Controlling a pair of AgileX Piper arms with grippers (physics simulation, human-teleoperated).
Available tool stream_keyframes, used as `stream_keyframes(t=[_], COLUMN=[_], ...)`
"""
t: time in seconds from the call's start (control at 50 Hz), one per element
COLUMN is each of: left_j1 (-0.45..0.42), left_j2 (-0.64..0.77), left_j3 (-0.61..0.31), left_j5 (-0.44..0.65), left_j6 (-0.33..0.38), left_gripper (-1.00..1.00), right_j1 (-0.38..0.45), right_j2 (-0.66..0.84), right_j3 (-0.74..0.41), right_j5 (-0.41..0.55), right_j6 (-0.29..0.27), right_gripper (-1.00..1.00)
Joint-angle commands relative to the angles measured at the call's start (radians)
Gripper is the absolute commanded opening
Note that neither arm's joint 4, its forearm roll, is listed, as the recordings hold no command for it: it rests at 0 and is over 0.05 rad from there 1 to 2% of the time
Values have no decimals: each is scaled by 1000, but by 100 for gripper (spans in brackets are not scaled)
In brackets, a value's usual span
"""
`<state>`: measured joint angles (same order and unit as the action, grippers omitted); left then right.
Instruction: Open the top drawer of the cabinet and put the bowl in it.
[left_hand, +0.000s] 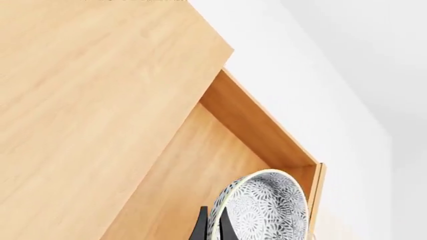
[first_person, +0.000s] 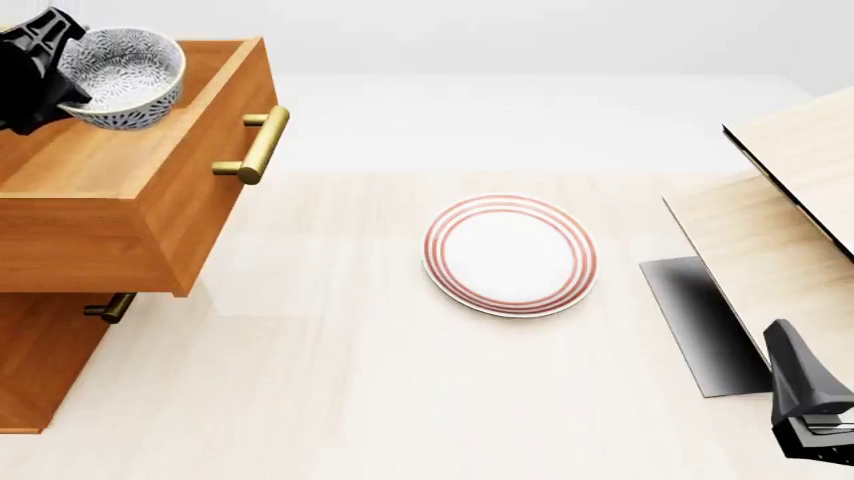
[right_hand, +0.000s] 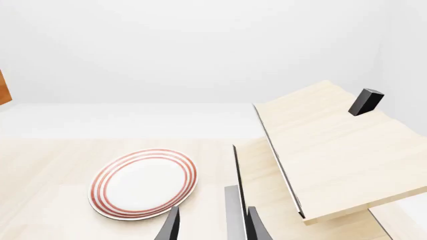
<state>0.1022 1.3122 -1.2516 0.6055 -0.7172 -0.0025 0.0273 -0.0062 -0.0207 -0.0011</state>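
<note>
Over the pulled-out top drawer (first_person: 134, 175), the left gripper (left_hand: 212, 227) pinches the bowl's (first_person: 123, 75) rim.

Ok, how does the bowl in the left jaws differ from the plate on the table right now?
The bowl is deep and covered in a dense blue-grey speckled pattern; the plate is flat, white, with red rings near its rim. The bowl is held by the left gripper above the open top drawer, tilted; the plate lies level on the table, untouched. Both are round.
</note>
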Motion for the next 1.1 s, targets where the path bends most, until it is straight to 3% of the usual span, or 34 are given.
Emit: stream_keyframes(t=[0.02, 1.1], left_j1=[12, 30], left_j2=[31, 114], left_j3=[-17, 49], left_j5=[-8, -95], left_j6=[17, 25], left_gripper=[-100, -100], right_j1=[0, 0], right_j2=[-8, -3], right_j3=[1, 2], right_j5=[7, 1], right_j6=[1, 0], right_gripper=[100, 100])
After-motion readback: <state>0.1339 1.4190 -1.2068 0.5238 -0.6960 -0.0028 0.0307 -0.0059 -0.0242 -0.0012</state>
